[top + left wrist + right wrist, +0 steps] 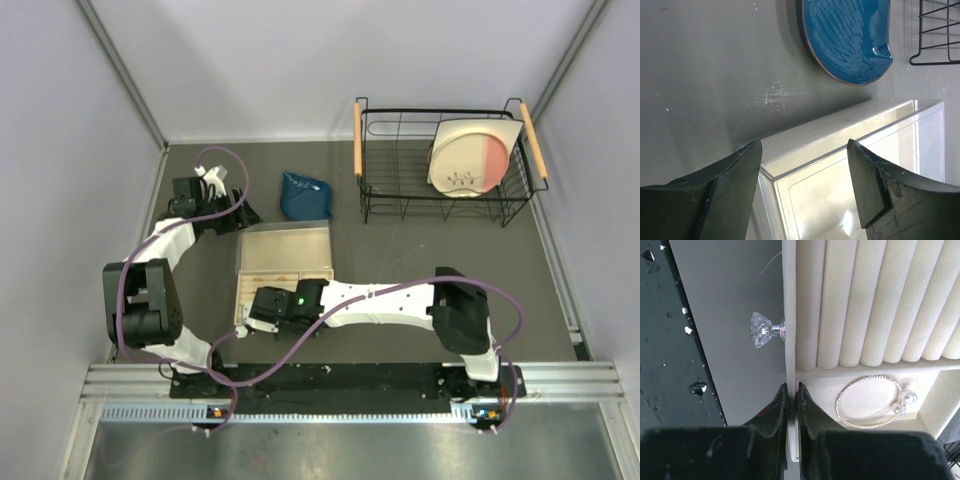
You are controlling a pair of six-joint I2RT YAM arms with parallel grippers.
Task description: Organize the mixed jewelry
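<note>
Right gripper (791,390) is clamped on the tray wall (788,315); if yanked, the silver hoop (838,401) just right of it could be jolted out.

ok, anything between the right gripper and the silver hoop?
Nothing; the right gripper is shut on the drawer front wall, with one finger on the inner side. The silver hoop lies uncovered in the open compartment just beside that finger, apart from it.
</note>
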